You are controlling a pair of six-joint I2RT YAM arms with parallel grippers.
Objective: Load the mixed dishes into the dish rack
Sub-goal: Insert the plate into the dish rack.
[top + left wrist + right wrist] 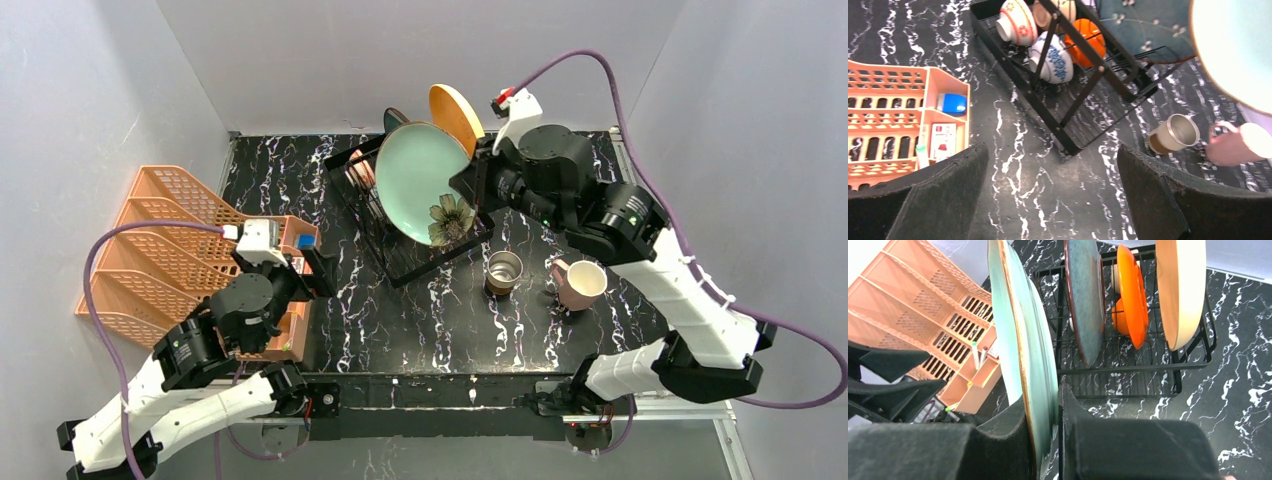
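Plate (1020,330), grey-green, hangs on edge at the rack's (1133,367) end, rim pinched in my right claw (1043,400). I should keep it upright, line it with a free slot, lower gently. Left claw (1053,152) gapes wide, empty.

You've got: orange lattice rack (893,95) left of the left gripper (1053,160) | blue box (952,104) inside it | marbled table (1013,135) beneath.

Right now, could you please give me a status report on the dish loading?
Left gripper open, empty. Right gripper shut on grey-green plate, upright at dish rack. Steel cup, pink mug not yet racked. No obstruction seen.
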